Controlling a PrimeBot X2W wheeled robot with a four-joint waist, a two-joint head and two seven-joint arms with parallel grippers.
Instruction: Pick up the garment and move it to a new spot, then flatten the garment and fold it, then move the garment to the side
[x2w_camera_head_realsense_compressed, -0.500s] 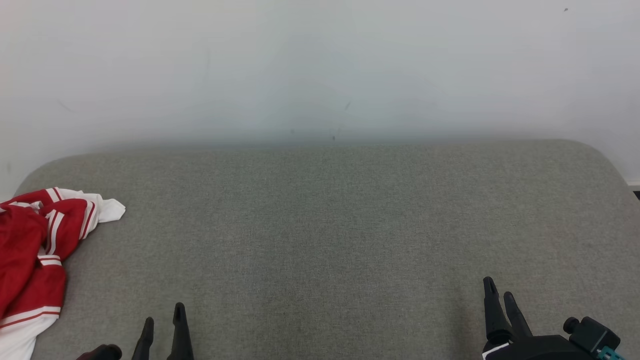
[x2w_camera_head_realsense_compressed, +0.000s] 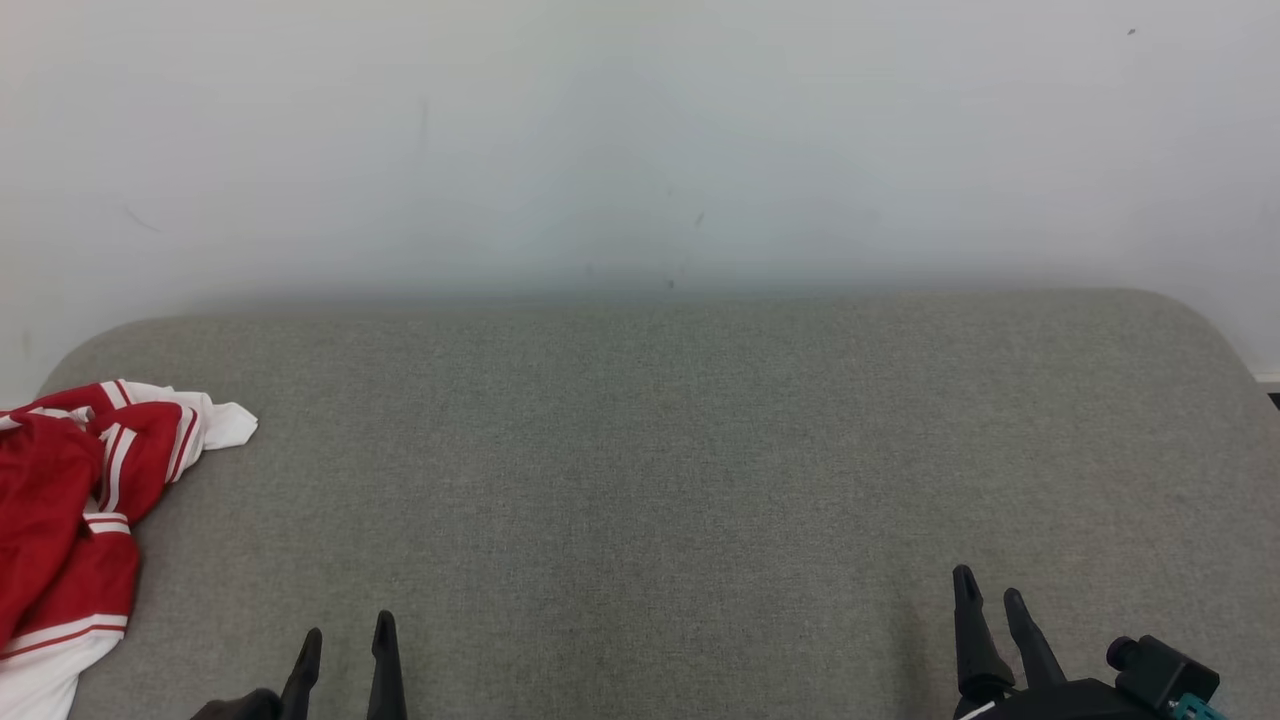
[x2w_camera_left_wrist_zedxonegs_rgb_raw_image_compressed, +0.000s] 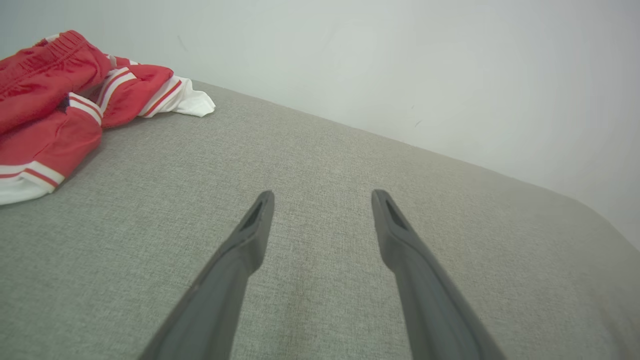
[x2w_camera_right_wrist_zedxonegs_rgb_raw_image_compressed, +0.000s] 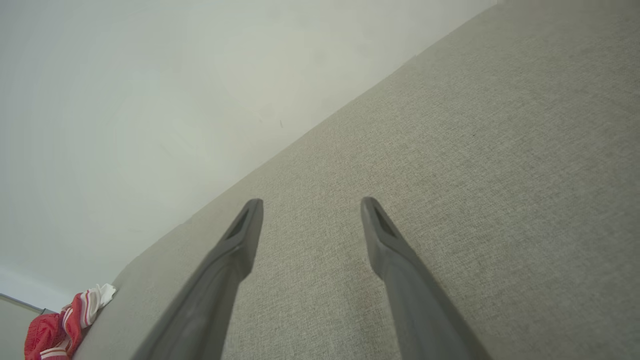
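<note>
Left hand with dark fingers spread wide over grey fabric bench, crumpled red garment (white trim and stripes) lying far left, well apart, pale wall behind

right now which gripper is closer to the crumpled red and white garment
Left. The left gripper sits just right of the crumpled red and white garment; the right gripper is far across the grey fabric surface.

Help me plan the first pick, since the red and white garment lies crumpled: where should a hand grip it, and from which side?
Probably the raised red striped fold of the garment, beside its white corner: it stands proud of the grey cushion, so it can be pinched. Come from its right with the open left hand, the nearer one.
</note>
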